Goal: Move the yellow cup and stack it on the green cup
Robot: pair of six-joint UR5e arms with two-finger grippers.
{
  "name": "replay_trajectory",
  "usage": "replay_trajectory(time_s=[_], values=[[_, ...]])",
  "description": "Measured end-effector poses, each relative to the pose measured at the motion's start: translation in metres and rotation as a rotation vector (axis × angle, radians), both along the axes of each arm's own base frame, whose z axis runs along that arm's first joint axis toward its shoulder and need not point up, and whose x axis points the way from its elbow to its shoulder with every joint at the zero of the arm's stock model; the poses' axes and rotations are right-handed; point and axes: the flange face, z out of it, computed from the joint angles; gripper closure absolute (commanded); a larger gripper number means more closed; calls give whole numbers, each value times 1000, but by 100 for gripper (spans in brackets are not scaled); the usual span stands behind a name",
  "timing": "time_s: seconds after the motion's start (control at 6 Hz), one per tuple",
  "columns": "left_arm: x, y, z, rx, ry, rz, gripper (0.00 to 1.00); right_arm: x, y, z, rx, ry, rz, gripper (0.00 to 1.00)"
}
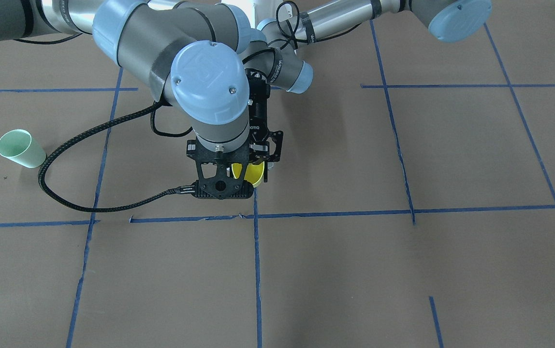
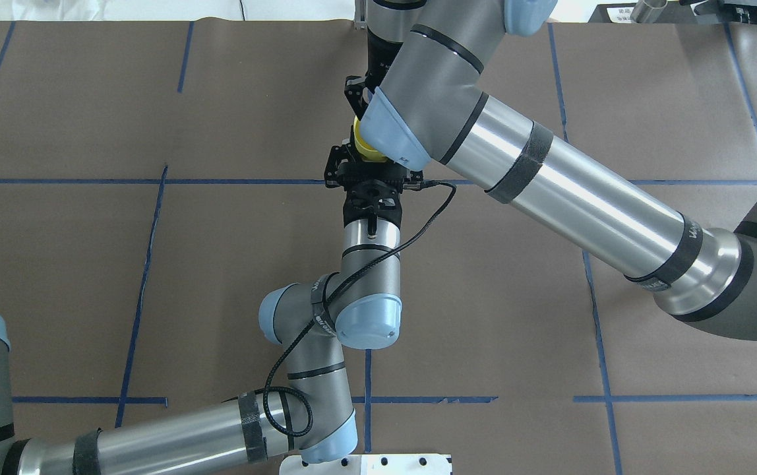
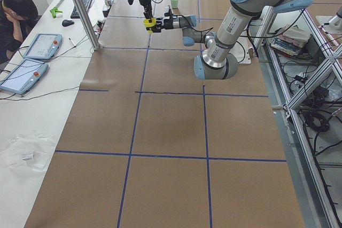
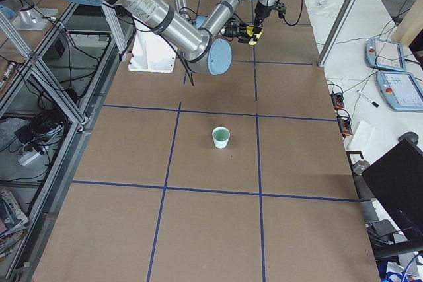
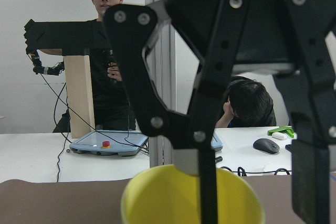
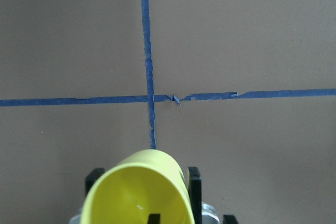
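The yellow cup [image 1: 254,175] hangs in the air over the table's middle, mouth up. It also shows in the overhead view [image 2: 365,150]. My left gripper [image 2: 370,165] reaches in level and is shut on the cup's sides; its fingers [image 6: 195,182] flank the cup [image 6: 139,187]. My right gripper [image 5: 252,182] points down over the cup [image 5: 173,200], open, with one finger [image 5: 207,192] in the mouth and the other outside the wall. The green cup [image 1: 19,149] stands upright and alone on the table on my right side, as the exterior right view [image 4: 221,138] also shows.
Blue tape lines [image 1: 256,251] grid the brown table. A black cable [image 1: 65,195] loops down from my right wrist. Operators [image 5: 107,51] and tablets [image 3: 40,46] are at a white bench beyond the table's far edge.
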Motion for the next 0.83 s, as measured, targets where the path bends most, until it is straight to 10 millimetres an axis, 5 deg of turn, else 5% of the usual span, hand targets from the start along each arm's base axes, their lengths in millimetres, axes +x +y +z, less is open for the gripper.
replay_trajectory(time_s=[0.17, 0.33, 0.5, 0.67, 0.83], values=[[0, 0, 0, 0, 1, 0, 59, -1, 0, 0, 1, -1, -2, 100], [0, 0, 0, 0, -1, 0, 47, 1, -1, -2, 0, -6, -3, 100], [-1, 0, -1, 2, -1, -1, 22, 6, -5, -2, -9, -16, -2, 100], [-1, 0, -2, 2, -4, -1, 7, 13, -9, -5, -20, -31, 1, 100], [0, 1, 3, 0, -13, 2, 0, 24, -15, -11, -26, -48, 11, 100]])
